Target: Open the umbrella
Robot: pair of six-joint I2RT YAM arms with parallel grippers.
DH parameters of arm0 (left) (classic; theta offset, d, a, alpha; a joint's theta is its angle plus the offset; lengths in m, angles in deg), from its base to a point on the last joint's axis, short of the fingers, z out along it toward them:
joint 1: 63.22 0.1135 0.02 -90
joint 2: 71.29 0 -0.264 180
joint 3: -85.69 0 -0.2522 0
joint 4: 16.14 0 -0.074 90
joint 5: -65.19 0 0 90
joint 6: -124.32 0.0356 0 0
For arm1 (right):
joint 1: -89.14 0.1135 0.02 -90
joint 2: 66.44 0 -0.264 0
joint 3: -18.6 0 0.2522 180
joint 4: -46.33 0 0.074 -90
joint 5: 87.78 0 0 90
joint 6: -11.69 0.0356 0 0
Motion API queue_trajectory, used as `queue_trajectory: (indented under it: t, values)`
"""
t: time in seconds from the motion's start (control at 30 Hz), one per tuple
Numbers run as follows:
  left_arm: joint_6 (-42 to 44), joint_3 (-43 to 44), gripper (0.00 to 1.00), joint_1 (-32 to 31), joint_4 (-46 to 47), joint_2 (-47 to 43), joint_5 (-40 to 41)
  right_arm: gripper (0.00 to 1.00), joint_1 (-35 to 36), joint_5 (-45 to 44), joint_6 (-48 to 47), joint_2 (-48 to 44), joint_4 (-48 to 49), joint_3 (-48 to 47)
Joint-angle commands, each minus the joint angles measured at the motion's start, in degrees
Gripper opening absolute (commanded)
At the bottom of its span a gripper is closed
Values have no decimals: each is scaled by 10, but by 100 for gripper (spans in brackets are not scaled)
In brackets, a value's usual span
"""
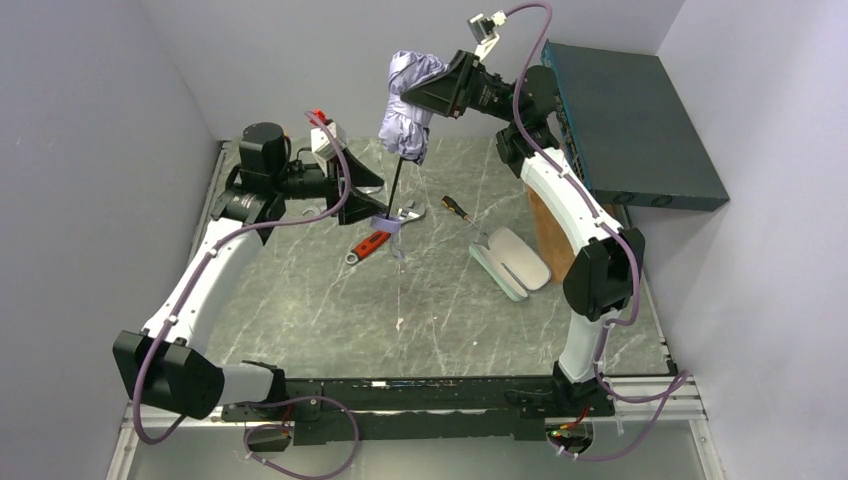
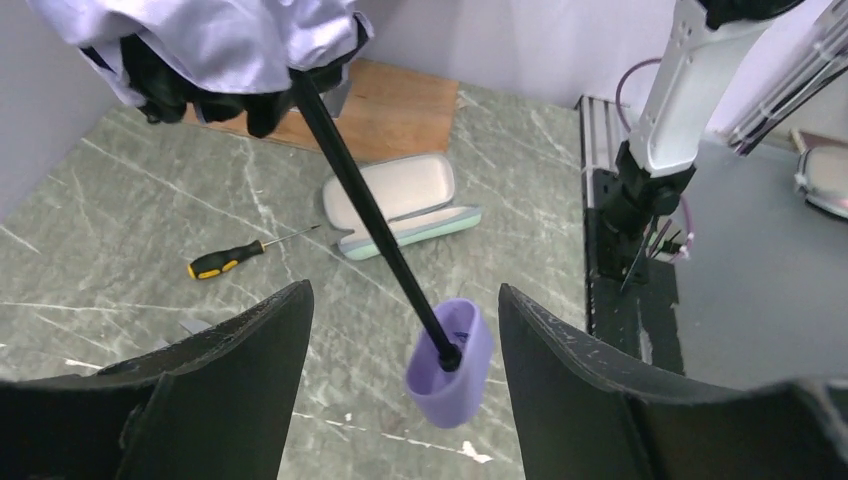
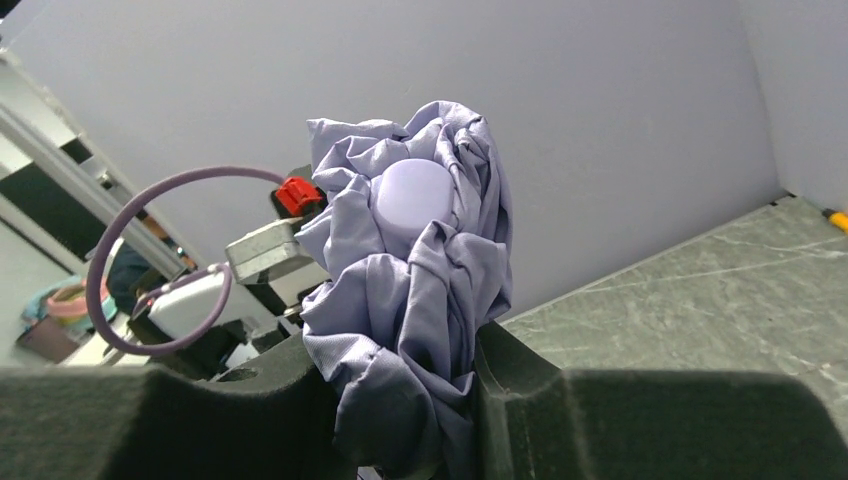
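Observation:
The umbrella hangs folded in the air. Its lavender fabric bundle (image 1: 410,110) (image 3: 420,260) is pinched between the fingers of my right gripper (image 1: 412,100) (image 3: 400,400), which is shut on it. The round top cap (image 3: 412,195) faces the right wrist camera. From the bundle (image 2: 220,40) the thin black shaft (image 1: 397,185) (image 2: 350,170) slants down to the small lavender handle (image 1: 386,222) (image 2: 455,375). My left gripper (image 1: 378,200) (image 2: 402,300) is open, with the handle still beyond its fingertips. Gaps show on both sides, so it touches neither finger.
On the marble tabletop lie an open mint-green glasses case (image 1: 512,262) (image 2: 400,205), a yellow-and-black screwdriver (image 1: 457,208) (image 2: 225,262) and a red-handled wrench (image 1: 372,243). A wooden block (image 1: 548,225) (image 2: 380,105) and a dark teal box (image 1: 630,120) stand at the back right.

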Motion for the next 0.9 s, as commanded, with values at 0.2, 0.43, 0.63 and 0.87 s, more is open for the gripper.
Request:
queue_trajectory:
  t: [0.2, 0.43, 0.63, 0.87]
  values:
    - [74, 30, 63, -32, -97, 38, -21, 0, 17, 22, -3, -53, 91, -15]
    - [54, 13, 59, -43, -101, 42, -49, 0, 18, 23, -35, -48, 70, -34]
    - [47, 5, 63, -48, -102, 45, -54, 0, 17, 24, -35, -43, 72, -35]
    - [43, 11, 23, -49, -109, 54, -37, 0, 17, 18, -38, -40, 70, -44]
